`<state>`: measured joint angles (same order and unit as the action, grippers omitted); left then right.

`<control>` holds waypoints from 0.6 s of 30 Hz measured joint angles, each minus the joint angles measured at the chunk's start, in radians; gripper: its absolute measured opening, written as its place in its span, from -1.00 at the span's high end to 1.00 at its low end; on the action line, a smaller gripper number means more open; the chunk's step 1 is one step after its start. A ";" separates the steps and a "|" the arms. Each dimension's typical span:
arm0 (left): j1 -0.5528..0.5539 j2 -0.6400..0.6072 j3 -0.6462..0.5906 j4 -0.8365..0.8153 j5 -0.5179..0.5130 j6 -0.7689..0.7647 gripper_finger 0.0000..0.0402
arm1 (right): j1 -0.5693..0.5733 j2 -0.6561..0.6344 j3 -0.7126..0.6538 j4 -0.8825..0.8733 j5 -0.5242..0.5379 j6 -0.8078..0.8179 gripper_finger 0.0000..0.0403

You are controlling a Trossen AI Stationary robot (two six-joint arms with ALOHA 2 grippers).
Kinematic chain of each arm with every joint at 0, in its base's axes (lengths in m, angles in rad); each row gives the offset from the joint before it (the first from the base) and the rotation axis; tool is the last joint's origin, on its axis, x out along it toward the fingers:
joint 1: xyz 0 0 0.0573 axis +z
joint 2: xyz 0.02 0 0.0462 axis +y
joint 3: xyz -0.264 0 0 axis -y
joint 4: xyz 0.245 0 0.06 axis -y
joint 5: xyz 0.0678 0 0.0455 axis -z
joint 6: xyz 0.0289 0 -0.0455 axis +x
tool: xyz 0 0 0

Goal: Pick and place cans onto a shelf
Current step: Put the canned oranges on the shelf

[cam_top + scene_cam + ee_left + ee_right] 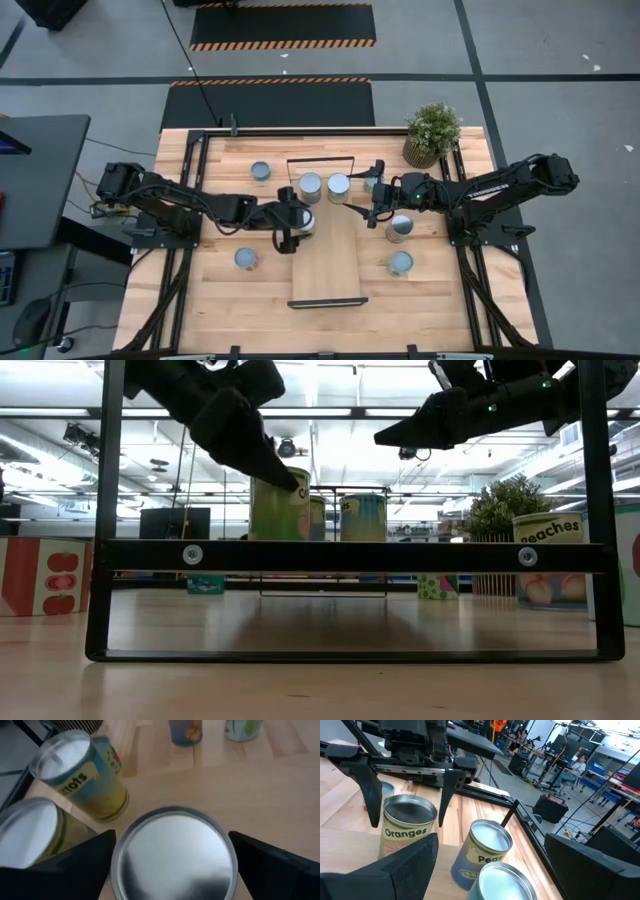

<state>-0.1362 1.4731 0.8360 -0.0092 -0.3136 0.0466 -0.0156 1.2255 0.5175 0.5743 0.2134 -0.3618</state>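
Filling the left wrist view, a silver-topped can (174, 854) stands on the shelf (327, 262), flanked by the left claw (287, 222), whose fingers are spread wide and not gripping it. Two more cans (310, 186) (338, 186) stand at the shelf's far end. Beside them hangs the right claw (374, 203), also wide and holding nothing. Five other cans (261, 171) (246, 259) (400, 263) (399, 229) sit on the surface (220, 300) near a potted plant (432, 132)
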 joint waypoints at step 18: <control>0.000 0.000 0.000 0.036 -0.053 0.250 -0.94 | 0.000 0.000 0.000 0.000 0.000 -0.007 -0.85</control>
<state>-0.1359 1.4727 0.8360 0.0269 -0.3671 0.2970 -0.0156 1.2255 0.5173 0.5743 0.2134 -0.3691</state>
